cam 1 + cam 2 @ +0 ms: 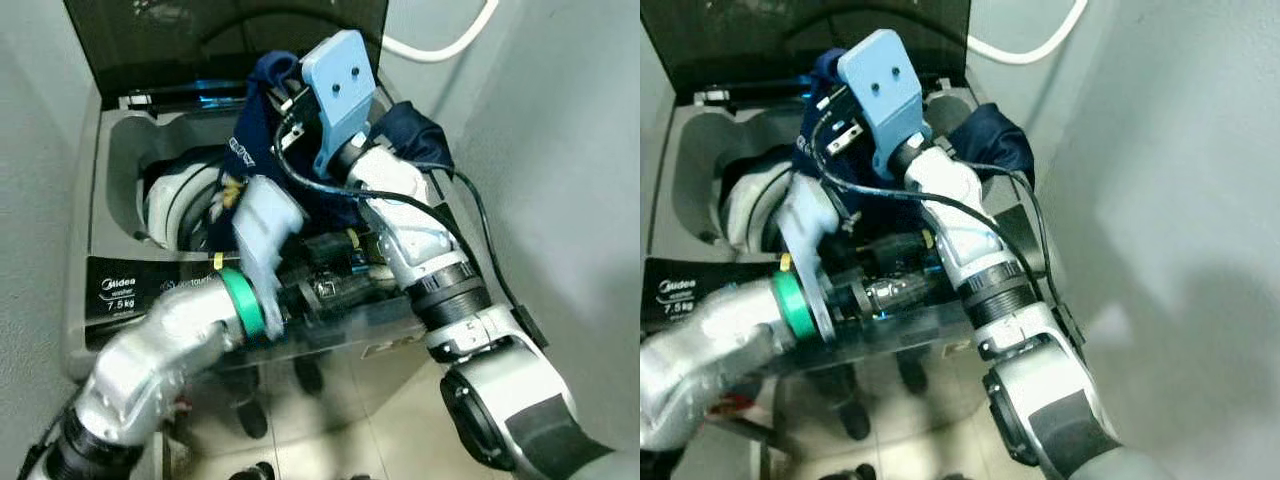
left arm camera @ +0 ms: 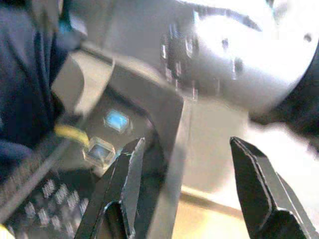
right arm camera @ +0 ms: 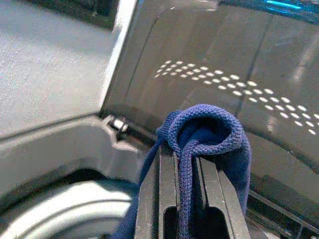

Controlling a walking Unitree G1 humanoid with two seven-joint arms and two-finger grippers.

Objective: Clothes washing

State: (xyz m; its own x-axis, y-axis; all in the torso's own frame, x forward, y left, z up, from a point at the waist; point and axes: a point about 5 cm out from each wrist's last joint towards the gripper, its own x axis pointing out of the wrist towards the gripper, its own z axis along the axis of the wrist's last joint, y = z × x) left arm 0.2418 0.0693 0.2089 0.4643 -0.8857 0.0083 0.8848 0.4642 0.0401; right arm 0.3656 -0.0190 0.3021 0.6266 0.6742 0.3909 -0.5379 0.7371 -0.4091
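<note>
A grey top-loading washing machine (image 1: 120,290) stands before me with its dark lid (image 1: 160,40) raised. A navy blue garment (image 1: 255,130) hangs over the drum opening (image 1: 175,200), and part of it is draped on the machine's right rim (image 1: 415,130). My right gripper (image 3: 192,149) is shut on a rolled edge of the navy garment (image 3: 209,129), held above the tub near the lid. My left gripper (image 2: 187,142) is open and holds nothing. It hovers at the machine's front control panel (image 2: 115,119), where small blue lights glow.
A white hose (image 1: 450,45) curves along the wall behind the machine. A pale wall (image 1: 570,150) stands close on the right. Light floor tiles (image 1: 330,420) show below the machine's front. A pale rim rings the drum (image 1: 215,205).
</note>
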